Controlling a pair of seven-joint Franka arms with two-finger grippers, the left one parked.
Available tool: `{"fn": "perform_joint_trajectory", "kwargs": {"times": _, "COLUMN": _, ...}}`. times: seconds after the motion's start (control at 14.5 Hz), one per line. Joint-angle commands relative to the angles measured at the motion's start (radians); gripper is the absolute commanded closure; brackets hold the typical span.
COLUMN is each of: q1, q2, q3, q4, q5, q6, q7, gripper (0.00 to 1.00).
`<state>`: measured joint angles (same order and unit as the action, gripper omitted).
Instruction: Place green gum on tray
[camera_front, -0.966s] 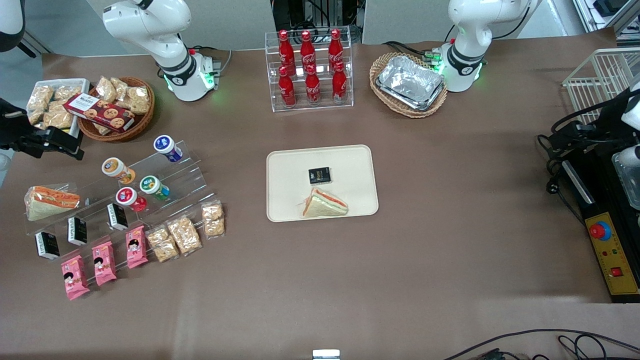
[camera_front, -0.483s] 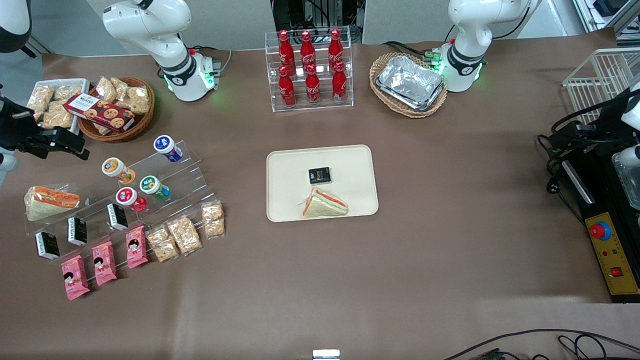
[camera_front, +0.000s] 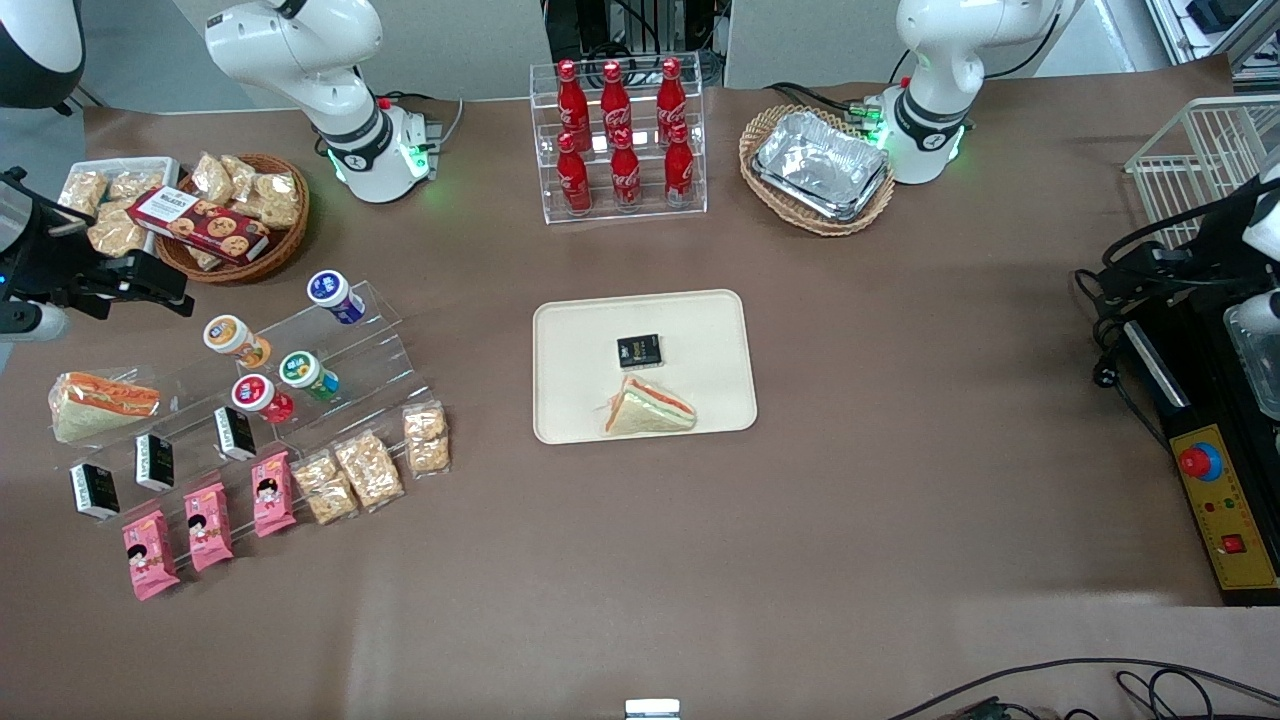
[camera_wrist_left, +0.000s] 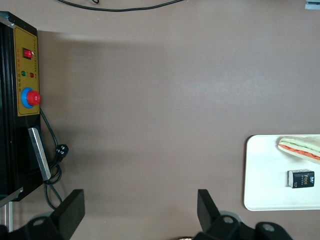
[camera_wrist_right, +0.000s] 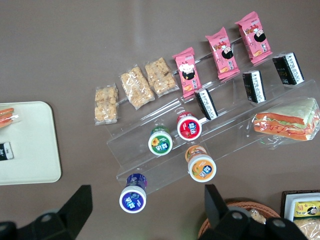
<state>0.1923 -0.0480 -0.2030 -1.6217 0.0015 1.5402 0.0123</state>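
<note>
The green gum (camera_front: 308, 375) lies on a step of a clear acrylic stand, beside the red canister (camera_front: 262, 397). It also shows in the right wrist view (camera_wrist_right: 160, 141). The beige tray (camera_front: 700, 335) lies at the table's middle and holds a sandwich (camera_front: 648, 408) and a small black box (camera_front: 639, 351); its corner shows in the right wrist view (camera_wrist_right: 30, 150). My right gripper (camera_front: 150, 285) hangs open and empty above the table, farther from the front camera than the gum and off toward the working arm's end. In its own view the gripper (camera_wrist_right: 147, 195) brackets the blue canister (camera_wrist_right: 132, 197).
An orange canister (camera_front: 235, 340) and the blue canister (camera_front: 335, 297) sit on the same stand with a sandwich, black boxes, pink packets and cracker bags. A snack basket (camera_front: 235, 215) stands close to the gripper. A cola bottle rack (camera_front: 620, 140) and a basket of foil trays (camera_front: 820, 168) stand farther back.
My right gripper has drifted a little toward the canister stand. The gum and all other objects have not moved.
</note>
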Motion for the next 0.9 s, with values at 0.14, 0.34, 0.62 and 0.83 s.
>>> {"fn": "perform_joint_trajectory", "kwargs": {"times": 0.14, "q1": 0.003, "q2": 0.002, "q3": -0.006, "q4": -0.001, "q5": -0.012, "q6": -0.011, "q7": -0.021, "gripper": 0.0}}
{"fn": "perform_joint_trajectory", "kwargs": {"times": 0.34, "q1": 0.003, "q2": -0.003, "q3": -0.006, "q4": -0.015, "q5": -0.008, "q6": 0.0, "q7": -0.021, "gripper": 0.0}}
{"fn": "perform_joint_trajectory", "kwargs": {"times": 0.62, "q1": 0.015, "q2": -0.128, "q3": -0.001, "q4": -0.178, "q5": -0.014, "q6": 0.061, "q7": -0.025, "gripper": 0.0}}
{"fn": "perform_joint_trajectory", "kwargs": {"times": 0.83, "q1": 0.038, "q2": -0.233, "q3": -0.001, "q4": -0.294, "q5": -0.044, "q6": 0.093, "q7": -0.032, "gripper": 0.0}}
